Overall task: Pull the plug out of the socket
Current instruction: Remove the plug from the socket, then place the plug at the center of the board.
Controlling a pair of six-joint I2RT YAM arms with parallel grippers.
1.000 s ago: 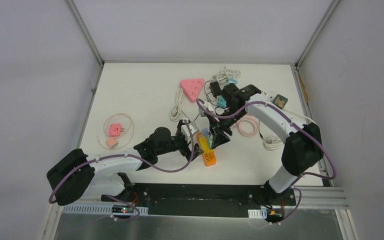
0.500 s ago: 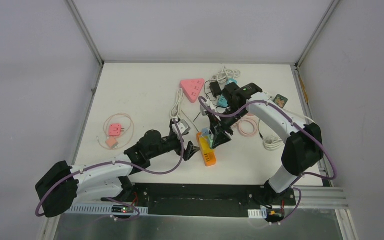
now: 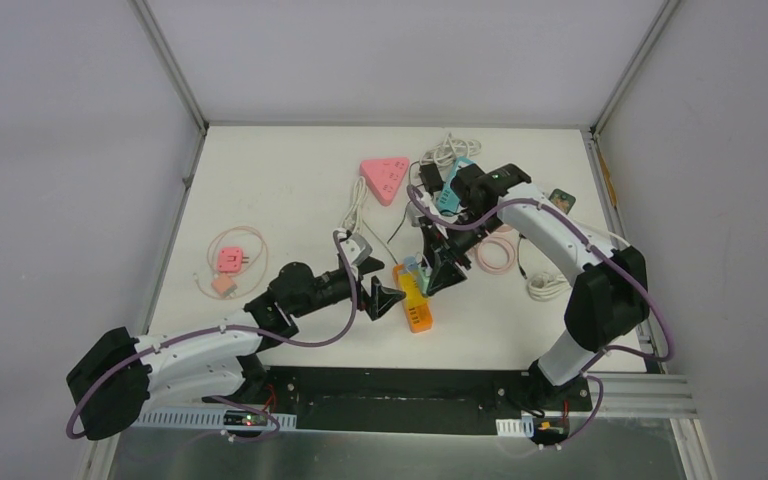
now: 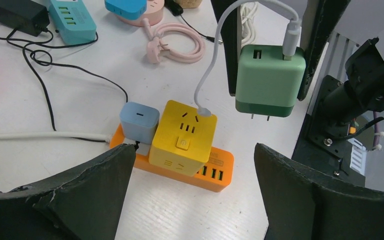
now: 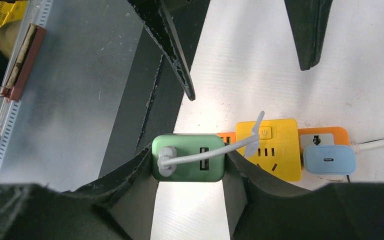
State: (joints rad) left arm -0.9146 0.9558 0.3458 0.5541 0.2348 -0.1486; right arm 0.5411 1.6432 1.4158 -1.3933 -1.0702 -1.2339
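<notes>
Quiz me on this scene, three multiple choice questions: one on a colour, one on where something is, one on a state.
1. What colour is the cube-shaped plastic adapter plugged into the long orange power strip?
A. yellow
B. pink
C. black

2. Where is the green square plastic charger?
A. plugged into the strip
B. gripped by the right end effector, in the air clear of the strip
C. lying on top of the adapter

3. What state is the left end effector in?
A. open and empty
B. shut on the charger
C. shut on the adapter

Answers:
1 A: both wrist views show a yellow cube.
2 B: its bare prongs hang free in the left wrist view.
3 A: its fingers stand wide apart with nothing between them.
</notes>
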